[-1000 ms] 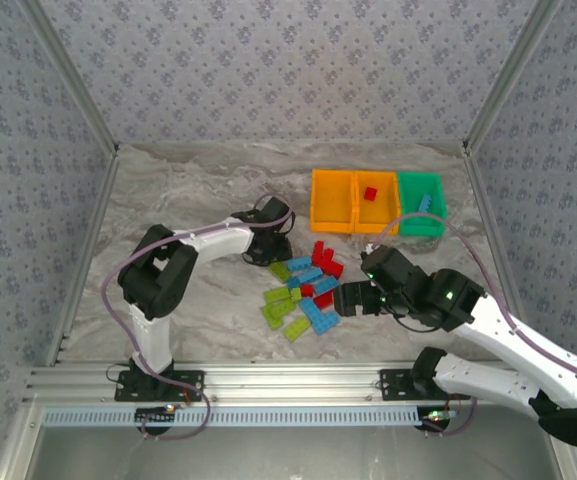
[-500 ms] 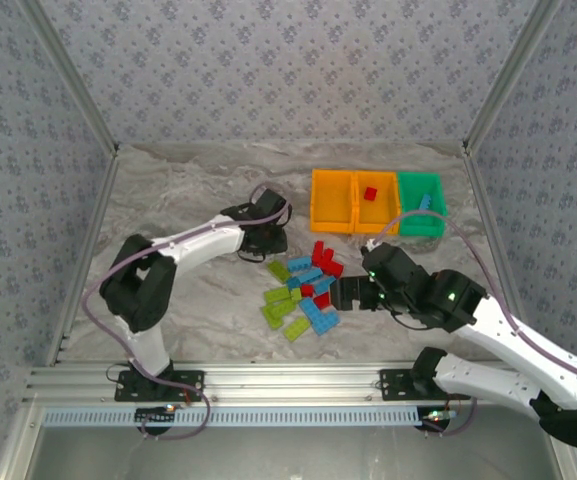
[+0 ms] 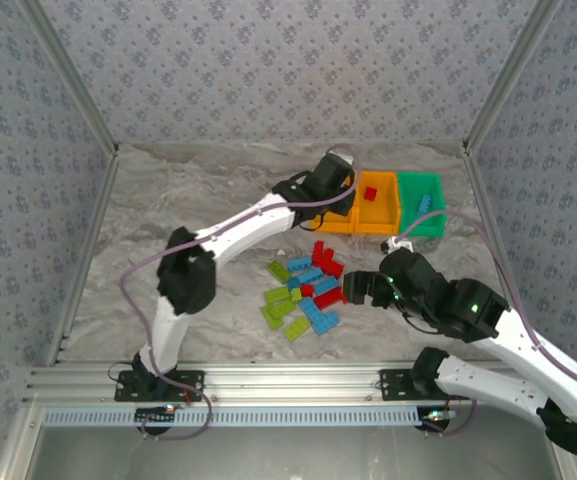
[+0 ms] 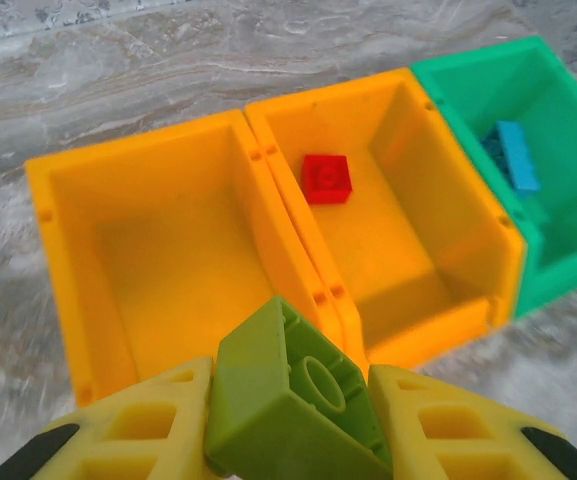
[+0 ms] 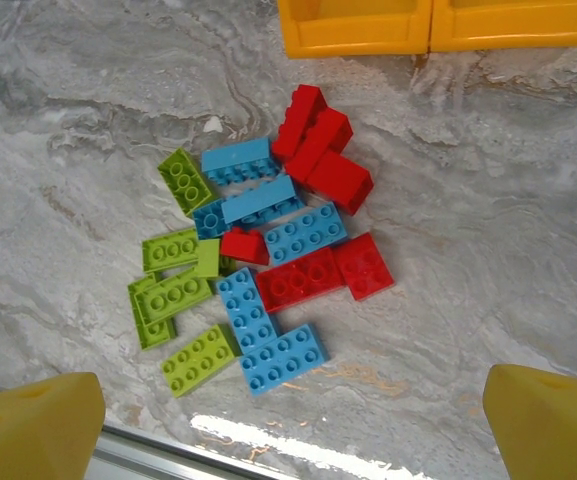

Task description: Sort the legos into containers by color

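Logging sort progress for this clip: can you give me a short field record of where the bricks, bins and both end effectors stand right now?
left end effector: shut on a lime green brick, at the left orange bin
right end effector: open, above the loose pile
middle orange bin: one red brick inside
green bin: light blue brick inside
loose pile: red, light blue and lime green bricks mixed on the table
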